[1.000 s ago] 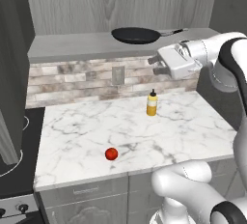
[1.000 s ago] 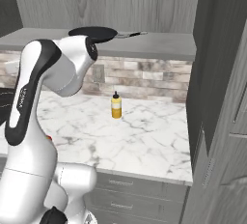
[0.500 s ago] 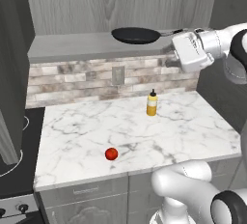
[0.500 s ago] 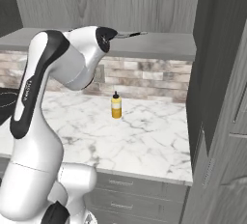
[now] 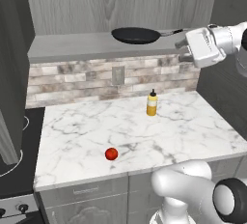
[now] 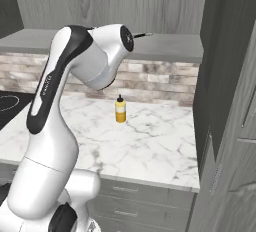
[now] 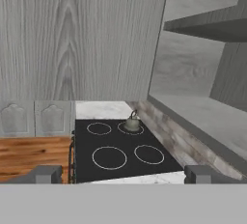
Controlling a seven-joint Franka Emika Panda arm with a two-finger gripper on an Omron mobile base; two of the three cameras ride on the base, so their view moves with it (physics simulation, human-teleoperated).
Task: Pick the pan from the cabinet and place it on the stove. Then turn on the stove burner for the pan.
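The black pan lies on the cabinet's grey shelf, its thin handle pointing right. My gripper hangs open just right of and slightly below the handle's tip, with nothing between its fingers. In the right base view my arm covers the pan, and just the handle's tip pokes out. The hand view looks along the counter to the stove, whose white burner rings show beyond my wide-apart fingertips. The stove's black glass lies at the far left.
A yellow bottle stands near the backsplash and a red tomato lies near the marble counter's front edge. A small kettle sits on a rear burner. A tall grey cabinet side closes off the right.
My hand has swung to the right along the shelf's front, from below the pan to past its handle's end. The pan has not moved.
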